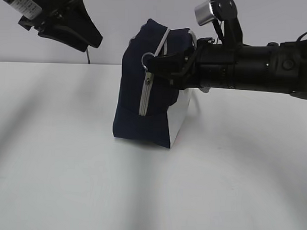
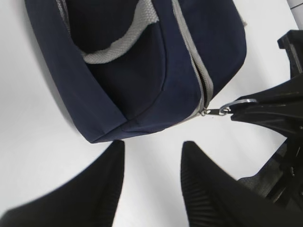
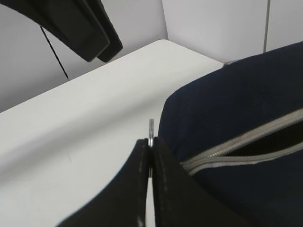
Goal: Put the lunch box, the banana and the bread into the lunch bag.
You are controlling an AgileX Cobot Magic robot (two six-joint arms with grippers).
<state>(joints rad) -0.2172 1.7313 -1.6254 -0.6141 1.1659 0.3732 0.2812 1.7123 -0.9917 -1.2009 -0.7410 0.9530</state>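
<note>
Two black hands share the scene, and only one touches anything. No brand or readable writing shows on the lunch bag; a white sticker on the left arm in the exterior view carries print too small to read.

Right hand reaches in level from the right, its arm lying horizontal across the upper part of the bag, fingers pressed together and pinching the ring pull of the grey zipper. From the right wrist view the ring stands edge-on in the seam between the two closed fingers.

Left hand hangs above and to the left of the bag, clear of it, its fingers spread with nothing between them and bare white counter beneath.

Navy fabric with a white side panel, the bag stands upright on the counter near its middle. Its zipper is parted slightly by the slider, showing only a dark slit; I cannot tell what is inside. One grey handle lies against its side.
</note>
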